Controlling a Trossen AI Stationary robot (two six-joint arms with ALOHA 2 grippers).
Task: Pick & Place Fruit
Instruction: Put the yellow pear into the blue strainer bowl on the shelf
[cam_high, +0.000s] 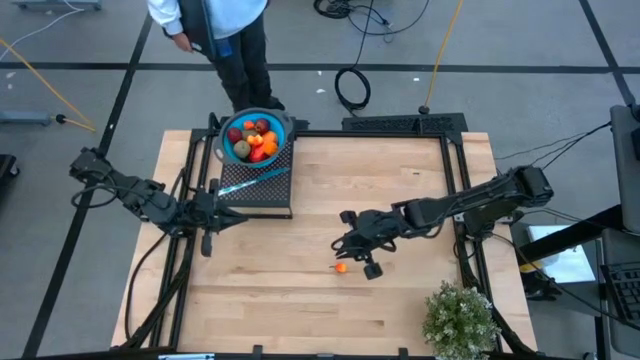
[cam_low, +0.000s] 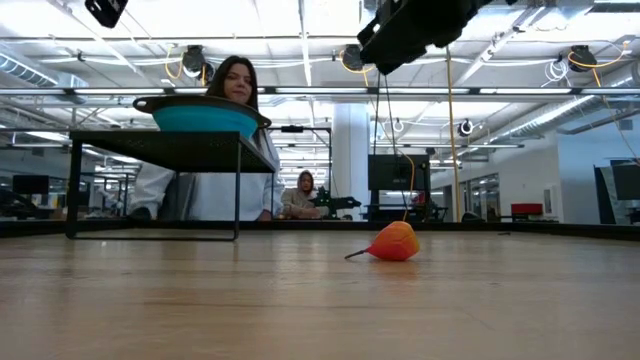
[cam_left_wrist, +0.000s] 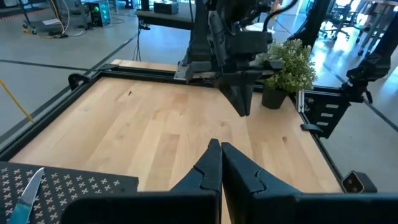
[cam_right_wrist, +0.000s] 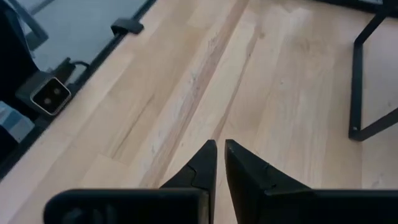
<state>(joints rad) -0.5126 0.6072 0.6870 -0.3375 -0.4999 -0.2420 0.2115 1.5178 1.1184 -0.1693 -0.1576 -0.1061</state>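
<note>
**Orange fruit alone on our counter**

Nearest us, one small orange fruit (cam_low: 394, 242) lies on the bare wooden counter (cam_high: 300, 300), just beside our right gripper (cam_high: 350, 250), whose fingers stand a sliver apart and hold nothing. Farther back, our left gripper (cam_high: 208, 243) waits near the black stand (cam_high: 268, 190), fingers together. Beyond, the blue bowl (cam_high: 228, 150) holds more fruit (cam_high: 255, 138). A person (cam_high: 215, 25) stands behind.

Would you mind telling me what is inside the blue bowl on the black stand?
The round blue bowl holds a heap of small toy fruits, red, orange and brownish-green. Whatever lies beneath the top layer is covered, so a count isn't possible.
</note>
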